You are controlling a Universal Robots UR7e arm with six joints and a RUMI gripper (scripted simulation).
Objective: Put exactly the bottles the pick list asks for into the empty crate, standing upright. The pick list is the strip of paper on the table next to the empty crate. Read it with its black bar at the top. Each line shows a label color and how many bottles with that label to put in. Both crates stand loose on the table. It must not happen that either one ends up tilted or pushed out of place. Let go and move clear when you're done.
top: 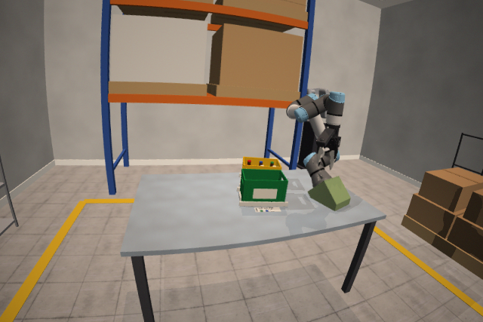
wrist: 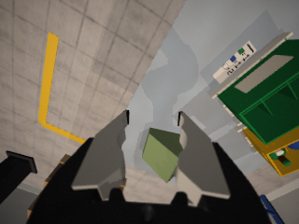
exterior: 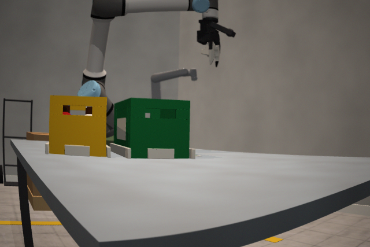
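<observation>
The green crate (top: 263,185) (exterior: 158,136) (wrist: 234,102) stands on the table, and no bottle shows in the visible part of its divided inside. The yellow crate (top: 255,167) (exterior: 77,133) stands behind it and holds bottles with a red cap (top: 249,162), a blue cap (top: 260,163) and a green cap (top: 272,163); its full contents are hidden. The pick list (top: 267,209) (wrist: 234,62) lies beside the green crate, with a black bar and green, blue and white squares; its numbers are too small to read surely. My gripper (exterior: 214,63) (wrist: 153,111) is open and empty, high above the table.
A green wedge-shaped block (top: 331,194) (wrist: 161,151) stands on the table near the arm's base, to the right of the crates in the top view. Low white rails (top: 269,203) (exterior: 161,153) edge the crates. A tall rack (top: 107,77) stands behind the table.
</observation>
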